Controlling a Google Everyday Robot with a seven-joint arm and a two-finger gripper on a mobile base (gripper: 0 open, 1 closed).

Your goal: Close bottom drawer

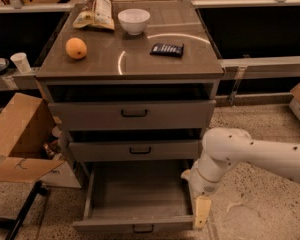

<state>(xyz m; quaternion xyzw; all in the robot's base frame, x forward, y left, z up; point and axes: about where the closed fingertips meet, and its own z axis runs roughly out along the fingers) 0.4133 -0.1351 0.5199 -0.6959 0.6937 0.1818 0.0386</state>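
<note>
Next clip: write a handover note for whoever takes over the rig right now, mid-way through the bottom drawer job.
Tool: low on the right, beside the front right corner of the bottom drawer; contact cannot be judged.
Bottom drawer: pulled far out, its front towards the camera.
Done: nothing visible towards closing.
Left: probably bring the tool onto the drawer front and push it in until it sits flush under the middle drawer.

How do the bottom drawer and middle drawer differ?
The bottom drawer is pulled far out; the middle drawer is almost shut. The bottom drawer's inside is on view; the middle drawer shows only its front. Both have flat grey-brown fronts. The gripper hangs by the bottom drawer's right front corner.
</note>
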